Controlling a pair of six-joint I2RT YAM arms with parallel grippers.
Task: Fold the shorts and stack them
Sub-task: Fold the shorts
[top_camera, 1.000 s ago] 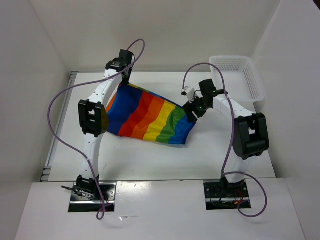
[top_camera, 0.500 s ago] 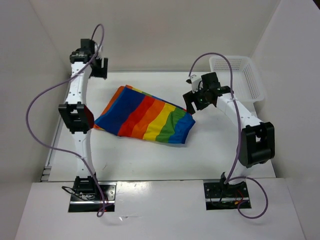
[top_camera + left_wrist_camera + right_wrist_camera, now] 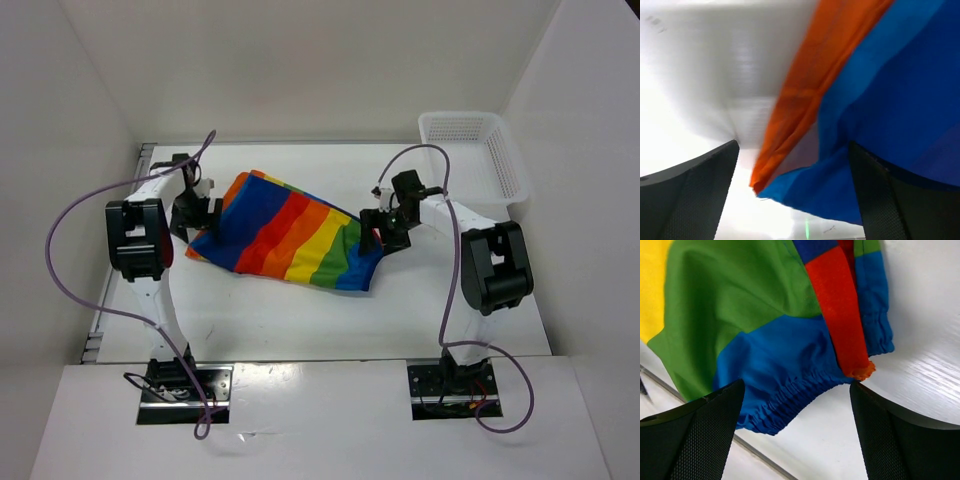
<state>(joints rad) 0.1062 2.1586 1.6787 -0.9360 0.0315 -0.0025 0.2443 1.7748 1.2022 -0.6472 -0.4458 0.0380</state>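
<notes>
Shows the shorts (image 3: 290, 235) lying flat and aslant in the middle of the table (image 3: 300, 320), rainbow stripes up, apparently already folded into one band. Finds the left gripper (image 3: 197, 222) low at the blue-and-orange corner, cloth between its parted fingers (image 3: 695, 195) but not pinched. Mirrors that with the right gripper (image 3: 376, 238), spread wide over the gathered blue edge. Suggests, by this placement, a two-ended hold for another fold. Leaves the white basket (image 3: 510, 165) well apart at far right.
</notes>
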